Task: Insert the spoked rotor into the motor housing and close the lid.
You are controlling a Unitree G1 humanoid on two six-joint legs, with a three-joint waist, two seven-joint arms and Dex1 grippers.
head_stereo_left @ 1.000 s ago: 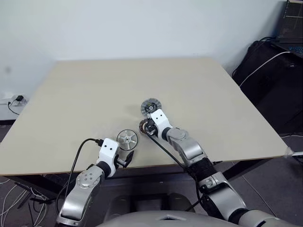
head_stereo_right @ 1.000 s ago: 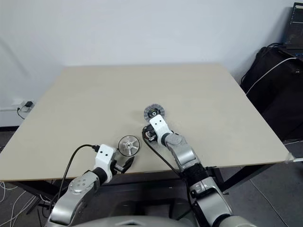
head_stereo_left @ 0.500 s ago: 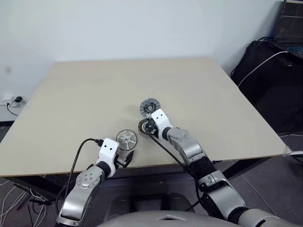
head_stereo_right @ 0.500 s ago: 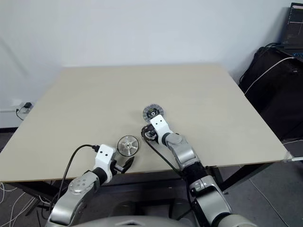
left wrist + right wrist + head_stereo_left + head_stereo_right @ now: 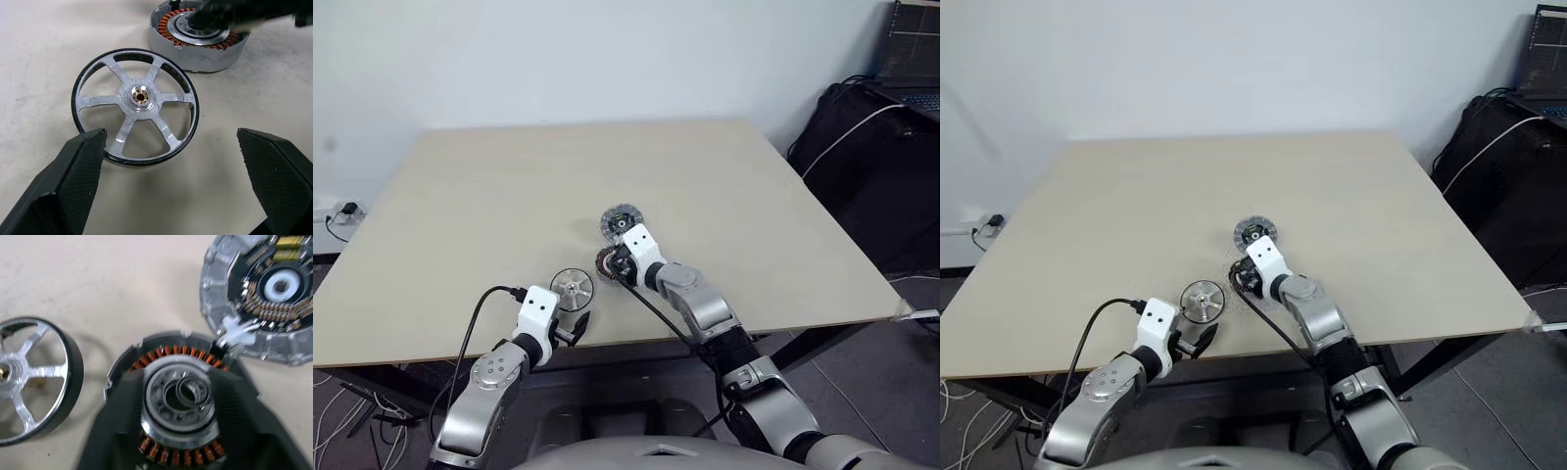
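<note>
The spoked rotor (image 5: 136,106), a shiny silver wheel, lies flat on the table just ahead of my left gripper (image 5: 171,186). That gripper is open, its fingers spread less wide than the rotor and touching nothing. The motor housing (image 5: 178,396), with copper windings around a pale centre, sits close beside the rotor (image 5: 573,287). My right gripper (image 5: 178,382) reaches down into the housing, and its black fingers (image 5: 122,431) are closing on the pale hub from both sides. The lid (image 5: 271,293) lies dark face up, touching the housing's far rim (image 5: 620,220).
The three parts are grouped near the front edge of the beige table (image 5: 509,186). A black bag (image 5: 871,147) and a laptop (image 5: 913,49) stand off the table's right side. A wall socket (image 5: 347,206) shows at the far left.
The whole picture has shifted slightly left. The parts and both arms keep their places relative to each other.
</note>
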